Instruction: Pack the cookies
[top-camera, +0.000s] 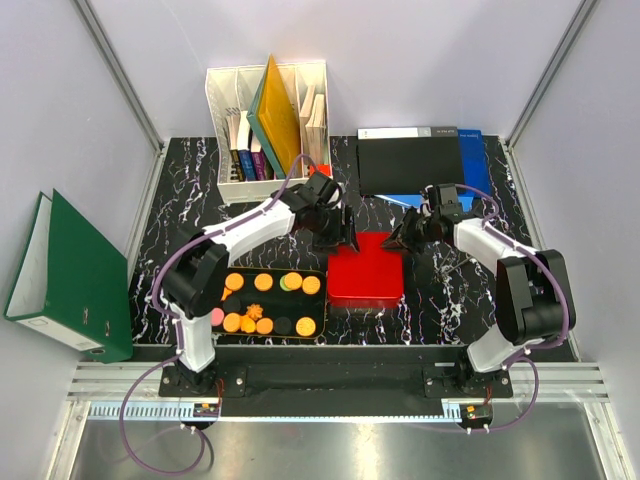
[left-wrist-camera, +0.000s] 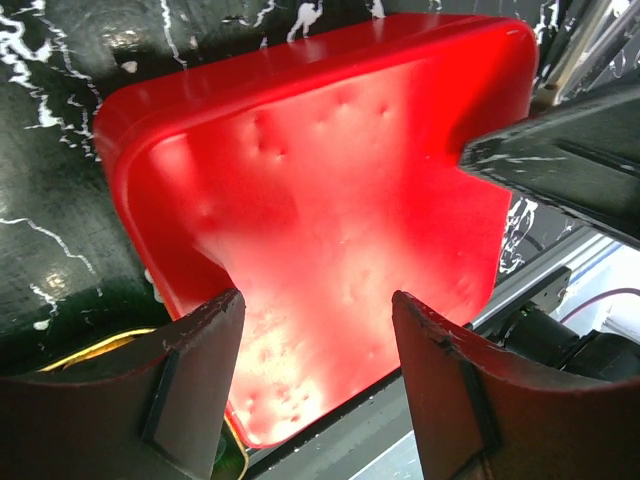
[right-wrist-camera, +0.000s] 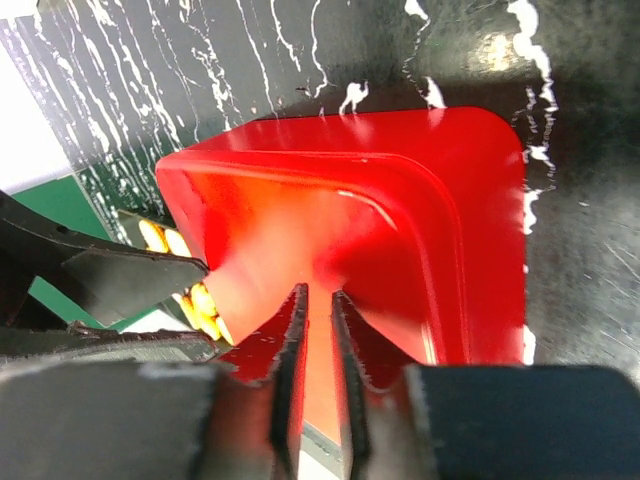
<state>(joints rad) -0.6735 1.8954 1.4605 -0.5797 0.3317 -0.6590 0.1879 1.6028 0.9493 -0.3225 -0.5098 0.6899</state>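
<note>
The cookies (top-camera: 263, 283), mostly orange and yellow discs with a green, a pink and a black one, lie in a black tray (top-camera: 318, 326) left of centre. Beside it on the right sits a red tin (top-camera: 365, 270), smooth side up. My left gripper (top-camera: 338, 236) hovers over the tin's far left corner; in the left wrist view it (left-wrist-camera: 318, 335) is open, with the red tin (left-wrist-camera: 330, 180) beneath it. My right gripper (top-camera: 408, 236) is at the tin's far right corner. Its fingers (right-wrist-camera: 318, 312) stand a narrow gap apart, nothing between them, above the tin (right-wrist-camera: 400, 230). A few yellow cookies (right-wrist-camera: 200, 302) show beyond.
A white holder (top-camera: 222, 120) full of books stands at the back left. A black binder (top-camera: 410, 160) on a blue folder (top-camera: 472, 160) lies at the back right. A green binder (top-camera: 75, 270) leans outside the table's left edge.
</note>
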